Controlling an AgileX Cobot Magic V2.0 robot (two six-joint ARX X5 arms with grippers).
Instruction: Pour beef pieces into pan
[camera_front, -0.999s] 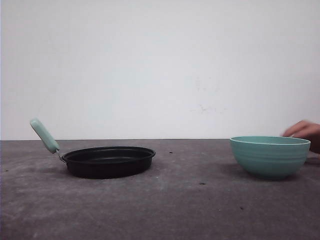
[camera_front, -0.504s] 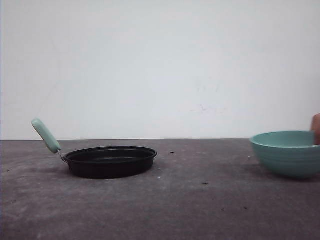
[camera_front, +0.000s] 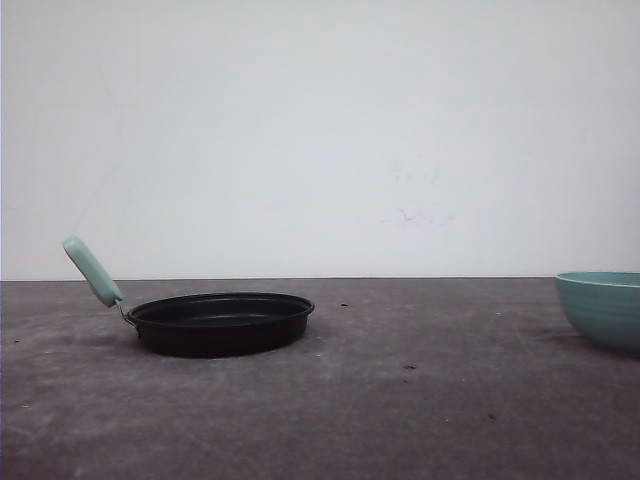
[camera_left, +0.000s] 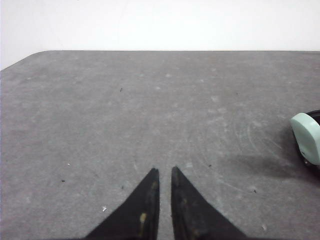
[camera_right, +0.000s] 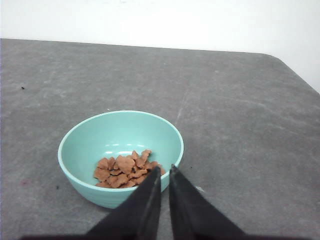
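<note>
The black pan (camera_front: 220, 322) sits on the table at the left, its mint-green handle (camera_front: 92, 271) angled up to the left. A teal ribbed bowl (camera_front: 602, 305) stands at the far right, cut by the frame edge. In the right wrist view the bowl (camera_right: 100, 137) holds a small heap of reddish-brown beef pieces (camera_right: 126, 170). My right gripper (camera_right: 165, 168) is shut and holds nothing, its tips over the bowl's near rim. My left gripper (camera_left: 164, 170) is shut over bare table, with the end of the pan handle (camera_left: 307, 137) off to one side.
The grey table top (camera_front: 400, 400) is speckled with small crumbs, and open surface lies between the pan and the bowl. A white wall rises behind the table's far edge. The table's rounded corners show in both wrist views.
The bowl has slid to the right until it is partly out of the front view. The hand that was beside it has left the view. The pan has stayed put.
</note>
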